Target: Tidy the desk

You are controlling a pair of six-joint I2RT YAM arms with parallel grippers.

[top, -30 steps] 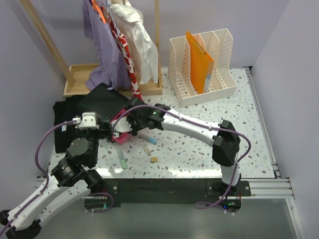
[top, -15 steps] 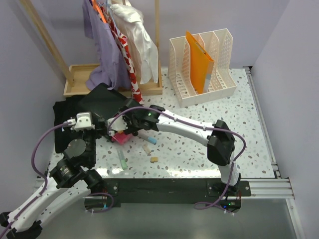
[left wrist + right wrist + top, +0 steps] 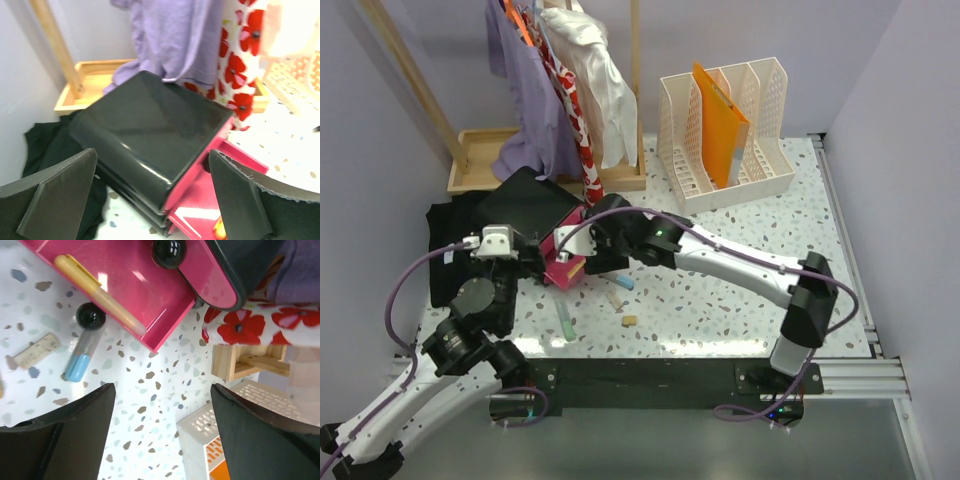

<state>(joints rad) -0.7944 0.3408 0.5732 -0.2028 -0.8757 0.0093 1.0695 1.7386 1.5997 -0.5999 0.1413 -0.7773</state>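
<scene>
Compared with half a second earlier, the right arm's elbow has swung right. The right gripper (image 3: 598, 262) has drawn back to the right, uncovering more of the open pink plastic drawer (image 3: 563, 268). The left gripper (image 3: 532, 258) has shifted slightly right. The flat white speckled desk (image 3: 770, 230) lies under both arms, running from its black near edge to the far wall.

The top view shows the small brown block (image 3: 629, 321) and the pale green pen (image 3: 566, 320), both near the front edge. The left wrist view shows its fingers spread wide, framing the glossy black drawer box (image 3: 150, 120). The right wrist view shows its fingers spread above the desk just beside the drawer. It resolves the yellow pen (image 3: 97, 292) lying in that drawer. A blue-ended tube (image 3: 80, 357) lies on the desk beside the drawer, and the drawer's black knob shows at its other end.
</scene>
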